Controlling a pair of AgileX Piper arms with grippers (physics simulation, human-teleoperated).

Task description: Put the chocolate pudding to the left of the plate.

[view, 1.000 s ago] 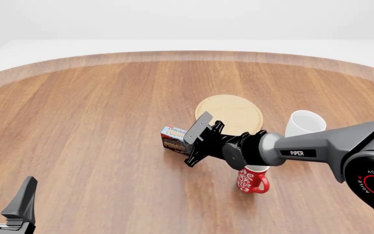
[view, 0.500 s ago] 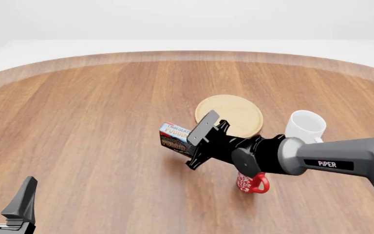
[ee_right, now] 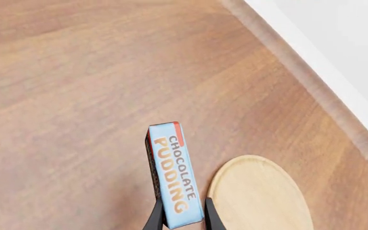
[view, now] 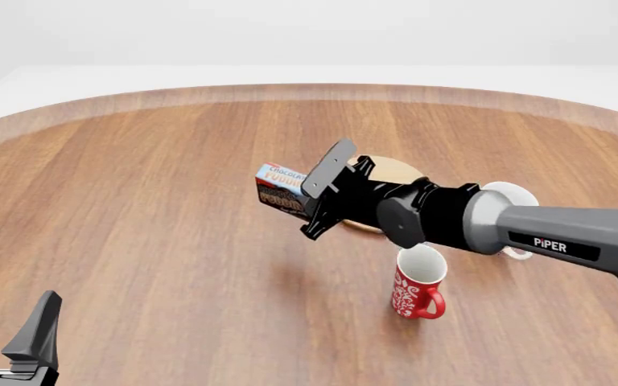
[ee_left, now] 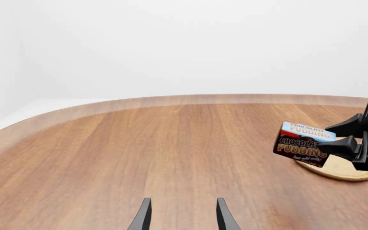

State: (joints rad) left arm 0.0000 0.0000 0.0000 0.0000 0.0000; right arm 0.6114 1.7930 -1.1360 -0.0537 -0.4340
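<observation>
Front view: right gripper (view: 306,201) clamped on the chocolate pudding (view: 280,191), carton lifted off the table (view: 126,201), mid-tabletop, just left of the plate (view: 395,170). Plate mostly hidden behind the right arm. Red mug (view: 418,283) stands toward the near edge from the plate; white mug (view: 508,195) partly hidden behind the arm, toward the right edge. Left gripper (view: 6,323) at the near-left corner, fingers spread apart, holding nothing.

Left wrist view: left gripper (ee_left: 182,215) fingertips parted over bare wood, nothing between them. Pudding (ee_left: 302,143) held in the air by the right fingers (ee_left: 340,146), plate (ee_left: 340,167) behind it.

Right wrist view: right gripper (ee_right: 179,216) fingers pinch the carton's (ee_right: 174,175) narrow end. Plate (ee_right: 258,194) lies just beside it on the table, toward the far edge.
</observation>
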